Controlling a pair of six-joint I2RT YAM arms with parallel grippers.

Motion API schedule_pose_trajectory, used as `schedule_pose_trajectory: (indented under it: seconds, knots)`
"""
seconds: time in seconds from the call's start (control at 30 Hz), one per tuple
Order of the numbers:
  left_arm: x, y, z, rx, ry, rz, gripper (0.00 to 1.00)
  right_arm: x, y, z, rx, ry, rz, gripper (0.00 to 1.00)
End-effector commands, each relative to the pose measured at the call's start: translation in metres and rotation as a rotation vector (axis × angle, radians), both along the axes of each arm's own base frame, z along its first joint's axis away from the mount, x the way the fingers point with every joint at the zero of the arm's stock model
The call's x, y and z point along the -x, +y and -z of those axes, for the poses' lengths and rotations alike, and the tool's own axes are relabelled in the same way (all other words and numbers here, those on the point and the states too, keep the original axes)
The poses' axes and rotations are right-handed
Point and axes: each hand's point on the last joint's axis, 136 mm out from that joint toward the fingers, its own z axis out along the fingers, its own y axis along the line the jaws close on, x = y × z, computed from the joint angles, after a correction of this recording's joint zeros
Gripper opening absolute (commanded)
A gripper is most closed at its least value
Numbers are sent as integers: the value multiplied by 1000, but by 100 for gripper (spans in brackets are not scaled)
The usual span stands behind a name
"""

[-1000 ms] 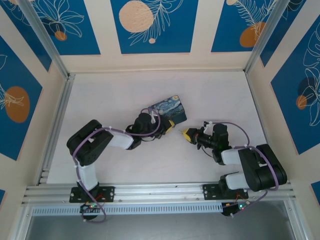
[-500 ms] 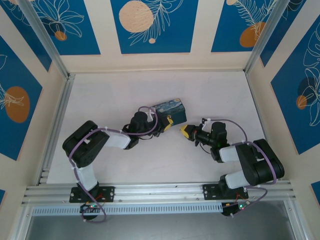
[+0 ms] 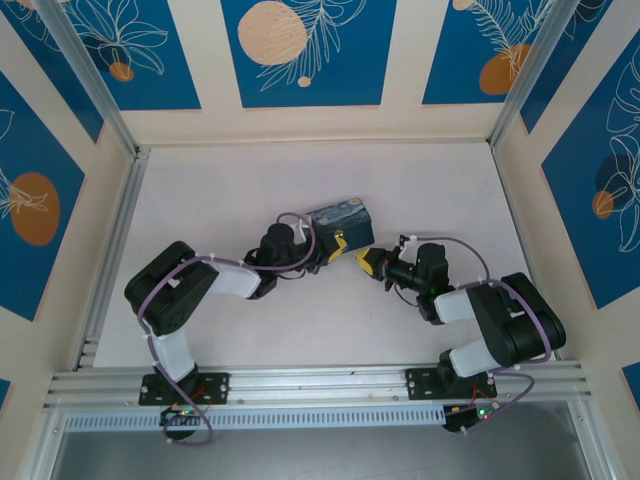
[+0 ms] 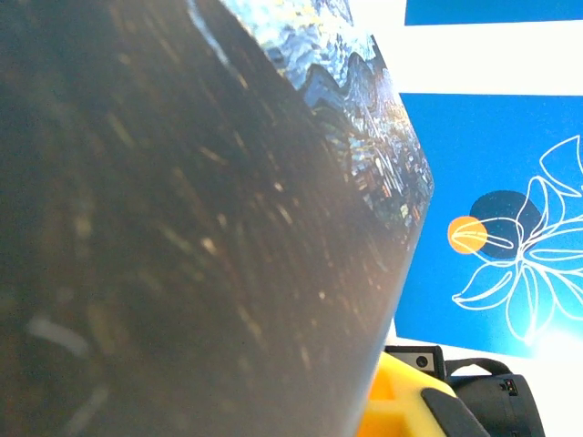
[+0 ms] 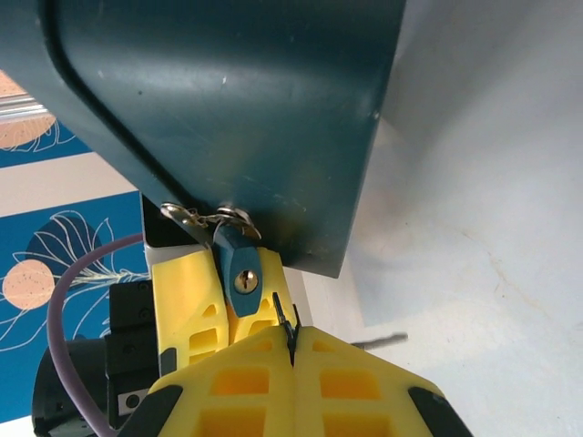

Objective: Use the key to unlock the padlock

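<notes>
Yellow-tipped left gripper (image 3: 333, 246), overhead view: the fingers are closed down narrow on the small padlock at the near edge of the large box (image 3: 342, 220), whose lid carries a blue-and-yellow swirled night-sky print. The box is held tilted over the white table (image 3: 220, 190). The right gripper (image 3: 369, 262) lies just beside it, tips pointing at the box. The print is too small here for any lettering to be read.

Right wrist view: the right gripper (image 5: 291, 348) has both yellow fingers pressed together with no gap. They pinch the key (image 5: 286, 319), a tiny thin dark-grey metal piece whose blade stands up out of the seam between the tips. Just beyond the blade, near it but apart, is the small blue padlock (image 5: 240, 266), held between the left gripper's yellow fingers, its keyhole facing the right gripper. The shackle passes through a silver metal hasp (image 5: 206, 217) on the lower edge of the box (image 5: 228, 100), which shows its dark teal front side. Any marking on the padlock body is too small to read. On either side of the padlock sits a yellow finger (image 5: 189, 305) of the left gripper, and a purple cable (image 5: 68, 282) curves past.

Left wrist view: the box (image 4: 182, 237) is so close to the lens that most of it is a dark, scratched blur. A strip of the painted face is sharp at upper right. A yellow-and-black gripper part is cut off by the bottom edge, and I cannot tell which arm it belongs to.
</notes>
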Motion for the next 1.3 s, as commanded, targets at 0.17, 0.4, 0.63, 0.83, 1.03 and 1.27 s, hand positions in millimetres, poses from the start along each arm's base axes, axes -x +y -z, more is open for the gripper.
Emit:
schedule_pose_trajectory:
  seconds: [0.17, 0.4, 0.63, 0.83, 1.03, 1.27]
  knots:
    - [0, 3, -28, 64, -58, 4, 0, -13, 1, -9, -10, -30, 25, 0]
    - [0, 3, -27, 61, -56, 6, 0, -16, 0, -11, -15, -32, 28, 0]
    - [-1, 2, -25, 58, -52, 7, 0, -17, 1, -12, -17, -34, 26, 0]
    - [-1, 2, -23, 56, -48, 8, 0, -18, 2, -13, -19, -37, 25, 0]
    - [-1, 1, -20, 51, -42, 8, 0, -18, 3, -15, -24, -39, 21, 0]
    - [-1, 1, -18, 49, -39, 9, 0, -18, 5, -17, -27, -46, 15, 0]
